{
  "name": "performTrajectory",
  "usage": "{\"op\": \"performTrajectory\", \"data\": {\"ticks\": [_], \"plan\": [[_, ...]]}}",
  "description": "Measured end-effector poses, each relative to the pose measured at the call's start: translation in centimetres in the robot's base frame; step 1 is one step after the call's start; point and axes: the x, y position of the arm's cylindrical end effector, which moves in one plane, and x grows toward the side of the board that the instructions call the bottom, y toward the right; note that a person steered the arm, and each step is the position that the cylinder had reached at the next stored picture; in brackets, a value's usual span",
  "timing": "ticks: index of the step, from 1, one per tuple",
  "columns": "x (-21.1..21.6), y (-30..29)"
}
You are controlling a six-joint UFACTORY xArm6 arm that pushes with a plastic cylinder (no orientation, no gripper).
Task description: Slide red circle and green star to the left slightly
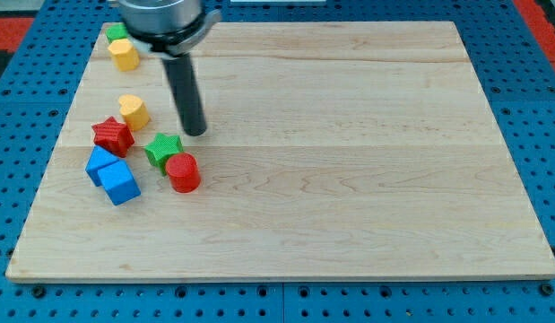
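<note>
The red circle (183, 172) lies on the wooden board (349, 161) at the view's left, touching the green star (163, 149) just above and left of it. My tip (195, 133) stands a little above and to the right of the green star, apart from both blocks.
A red star (112, 135), a yellow block (134, 111) and two blue blocks (101, 164) (122, 182) cluster left of the green star. Another yellow block (124, 55) and a green block (117, 33) sit at the board's top left corner.
</note>
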Motion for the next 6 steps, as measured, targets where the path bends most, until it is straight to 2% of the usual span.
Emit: {"op": "performTrajectory", "data": {"ticks": [1, 2, 3, 4, 6], "plan": [[-3.8, 0.2], [3.2, 2.0], [7.3, 2.0], [7.3, -0.6], [3.6, -2.2]]}}
